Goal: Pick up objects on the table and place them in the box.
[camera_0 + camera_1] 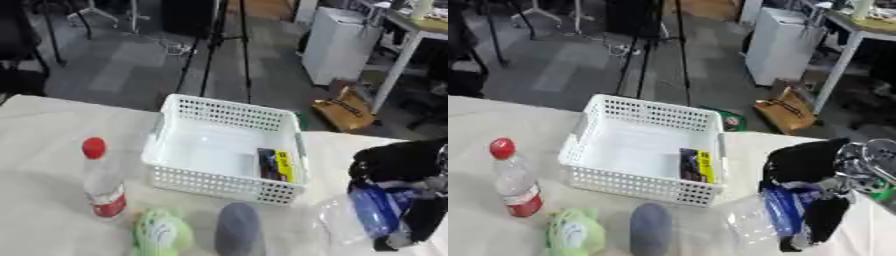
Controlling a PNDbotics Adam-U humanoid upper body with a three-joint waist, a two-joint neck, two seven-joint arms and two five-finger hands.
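One worktop (44,150), covered in a pale cloth, stands in front, with other furniture on the floor beyond. Biggest on it is the white perforated basket (229,114), set at the middle toward the far edge, and a flat black and yellow packet (276,165) lies inside against its right wall. The right hand (811,167), black, comes in from the right edge and sits just right of the basket's near right corner; its fingers (826,220) curl around a clear bottle with a blue label (776,212), holding it just above the worktop, apart from the basket. The left hand shows in neither view. A clear bottle (103,182) with a red cap and red label stands upright to the left of the basket, near its near left corner but not touching it. In front of the basket, at the near edge, a grey oval thing (240,230) lies on the cloth, its shape otherwise hard to make out. Just to its left rests a green soft toy (161,232), close beside the bottle's base; whether toy and bottle touch I cannot tell.
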